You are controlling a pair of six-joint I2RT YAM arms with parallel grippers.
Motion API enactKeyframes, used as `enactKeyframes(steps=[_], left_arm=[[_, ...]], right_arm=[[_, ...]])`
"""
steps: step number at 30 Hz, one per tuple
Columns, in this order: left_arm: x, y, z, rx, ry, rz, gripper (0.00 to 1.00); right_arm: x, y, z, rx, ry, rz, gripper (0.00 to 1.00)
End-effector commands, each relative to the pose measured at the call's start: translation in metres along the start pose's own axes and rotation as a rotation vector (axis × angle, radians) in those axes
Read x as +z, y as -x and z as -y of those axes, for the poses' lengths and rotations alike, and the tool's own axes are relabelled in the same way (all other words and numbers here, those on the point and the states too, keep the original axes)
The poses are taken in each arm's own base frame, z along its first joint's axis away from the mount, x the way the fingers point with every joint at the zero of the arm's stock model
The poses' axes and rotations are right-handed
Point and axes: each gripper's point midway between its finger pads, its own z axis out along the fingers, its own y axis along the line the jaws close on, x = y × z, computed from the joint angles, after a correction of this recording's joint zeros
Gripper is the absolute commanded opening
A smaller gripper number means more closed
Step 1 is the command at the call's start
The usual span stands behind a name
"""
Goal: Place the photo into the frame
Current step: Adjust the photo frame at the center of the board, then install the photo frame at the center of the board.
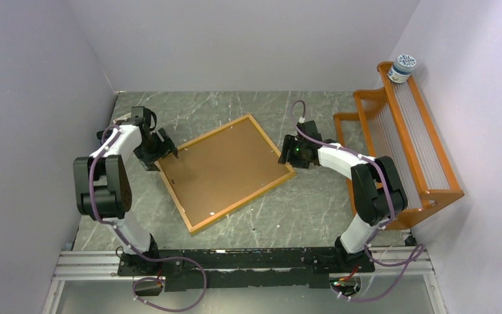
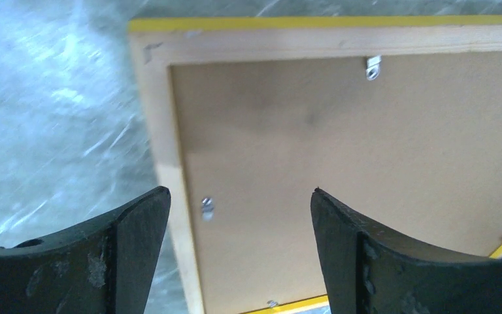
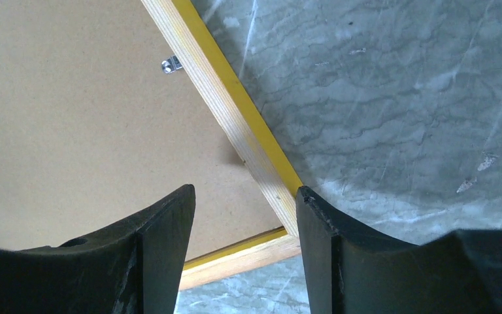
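Nearest the two arms' bases (image 1: 248,267), a large rectangular picture frame with a thin yellow-orange wooden border (image 1: 243,201) is lying face down and askew on the grey marbled table (image 1: 314,219). Its brown hardboard backing panel (image 1: 225,171) is facing up and filling the opening. The left gripper (image 1: 163,147) is hovering over the frame's left corner, jaws spread wide and gripping nothing. Its wrist view is showing small metal tabs (image 2: 372,67) sitting along the panel's edge. Across the frame, the right gripper (image 1: 291,152) is hanging above the right corner, fingers parted and likewise empty. The photo is not showing in any view, and whether it is lying beneath the panel cannot be told. Farther back on the right, an orange wooden slatted rack (image 1: 431,157) is standing by the wall, carrying a small blue-and-white jar (image 1: 402,67) on its top rail.

The frame is looking stiff and fairly light, though its pane is likely fragile, and it is apt to slide on the smooth stone. Lying flat, it is offering little to pinch. The wooden rail near a corner appears the safest hold, and the tiny tabs are likely calling for a careful fingertip.
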Motion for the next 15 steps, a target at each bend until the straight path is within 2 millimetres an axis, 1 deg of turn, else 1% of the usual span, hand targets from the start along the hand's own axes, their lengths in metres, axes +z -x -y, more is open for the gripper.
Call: enactKeyframes(steps=[1, 4, 6, 8, 10, 11, 12, 14, 15], left_arm=[[-0.035, -0.008, -0.028, 0.02, 0.129, 0.05, 0.87], [-0.039, -0.018, -0.033, 0.025, 0.135, 0.038, 0.91], [-0.034, -0.026, -0.037, 0.03, 0.143, 0.023, 0.92], [-0.025, -0.035, -0.041, 0.026, 0.151, -0.008, 0.9], [-0.015, -0.043, -0.043, 0.025, 0.148, -0.042, 0.87], [-0.01, -0.046, -0.04, 0.024, 0.133, -0.056, 0.82], [-0.005, -0.048, -0.036, 0.025, 0.104, -0.071, 0.77], [0.003, -0.052, -0.021, 0.045, 0.018, -0.098, 0.72], [0.005, -0.054, -0.019, 0.046, 0.012, -0.103, 0.7]], right_arm=[[-0.004, -0.005, 0.002, 0.006, -0.036, 0.007, 0.61], [-0.002, -0.01, 0.007, -0.004, -0.058, -0.009, 0.61], [0.0, -0.011, 0.009, -0.009, -0.065, -0.016, 0.62], [0.001, -0.012, 0.01, -0.013, -0.068, -0.022, 0.61], [0.003, -0.014, 0.011, -0.013, -0.068, -0.028, 0.61], [0.003, -0.015, 0.011, -0.009, -0.065, -0.029, 0.61], [0.005, -0.017, 0.011, -0.008, -0.061, -0.035, 0.61], [0.007, -0.02, 0.01, -0.009, -0.048, -0.04, 0.59], [0.009, -0.022, 0.01, -0.009, -0.044, -0.042, 0.59]])
